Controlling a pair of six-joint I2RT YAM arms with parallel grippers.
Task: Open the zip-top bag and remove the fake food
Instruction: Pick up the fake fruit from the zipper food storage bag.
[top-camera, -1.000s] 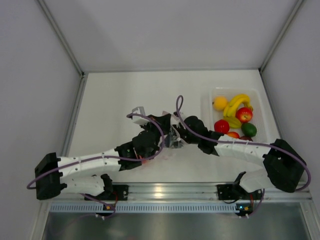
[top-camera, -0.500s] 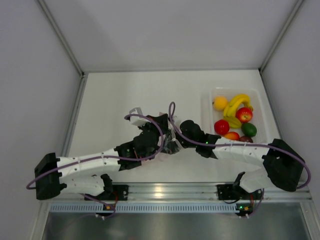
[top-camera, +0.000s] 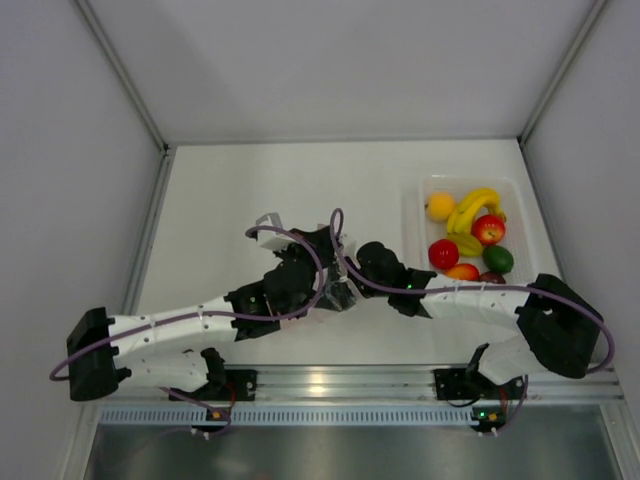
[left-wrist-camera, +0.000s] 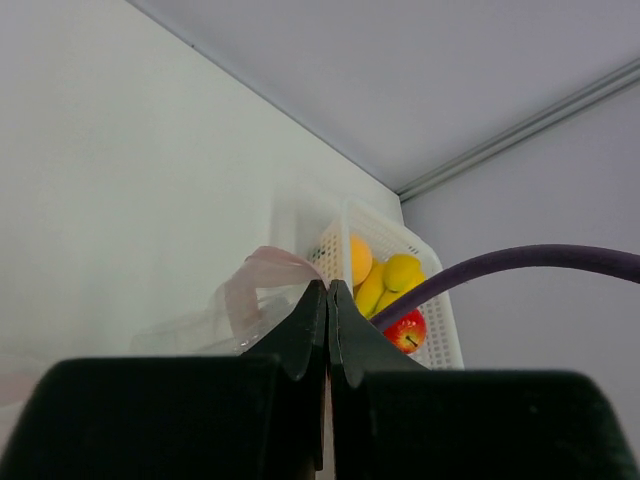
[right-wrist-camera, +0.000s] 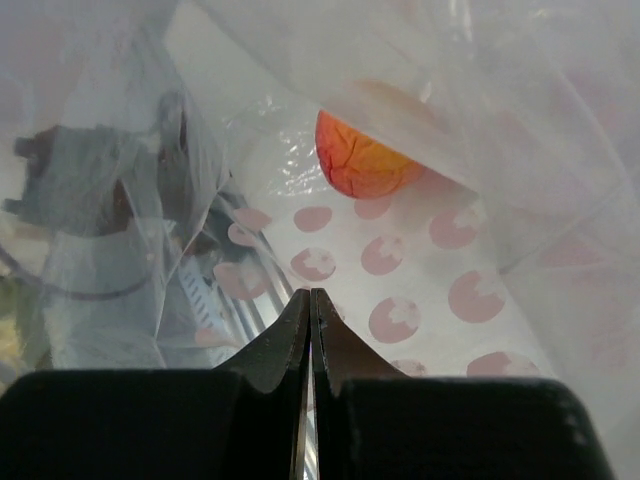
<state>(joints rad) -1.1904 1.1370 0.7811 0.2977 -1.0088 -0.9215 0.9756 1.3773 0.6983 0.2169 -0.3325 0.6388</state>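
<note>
The zip-top bag (top-camera: 341, 292) is bunched between my two grippers at the table's middle. My left gripper (top-camera: 328, 287) is shut, its tips pinching the bag's pink zip edge (left-wrist-camera: 262, 272); its closed tips show in the left wrist view (left-wrist-camera: 327, 286). My right gripper (top-camera: 352, 280) is shut on the bag's clear, pink-dotted film (right-wrist-camera: 450, 250), its tips closed in the right wrist view (right-wrist-camera: 309, 293). An orange-red fake fruit (right-wrist-camera: 358, 158) lies inside the bag just beyond those tips. More fake food (top-camera: 470, 232) sits in the basket at the right: bananas, orange, apple, tomato, lime.
The white basket (top-camera: 418, 212) stands at the right, near the right wall; it also shows in the left wrist view (left-wrist-camera: 436, 320). A purple cable (left-wrist-camera: 520, 262) arcs across the left wrist view. Both forearms cross the table's front half.
My right gripper has moved left, closer to the left gripper, and its cable loop shifted left with it. The bag is more bunched between the two.
</note>
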